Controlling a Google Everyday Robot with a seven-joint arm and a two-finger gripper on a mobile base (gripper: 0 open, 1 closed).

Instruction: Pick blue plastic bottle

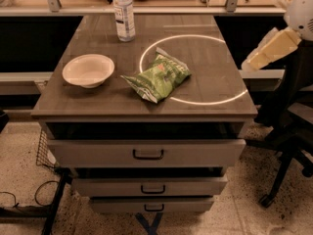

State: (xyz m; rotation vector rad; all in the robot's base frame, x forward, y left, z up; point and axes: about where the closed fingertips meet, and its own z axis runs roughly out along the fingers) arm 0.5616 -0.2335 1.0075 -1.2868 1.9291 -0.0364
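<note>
cream-coloured robot arm (293, 18) at right edge, slanting down-left; gripper (268, 51) off grey wooden desk (215, 89), beside its right side, well apart from bottle; released or clenched: cannot tell. small clear blue plastic bottle (124, 13), white cap, white-bluish label, upright at desk's far edge, left of centre, behind round white bowl (88, 70).

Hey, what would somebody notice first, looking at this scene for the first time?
The green bag catches the eye first, lying mid-table across the left edge of a bright white ring. A pale bowl sits to its left, and the bottle stands upright near the back edge. The gripper hangs off the table's right side, away from the bottle.
</note>
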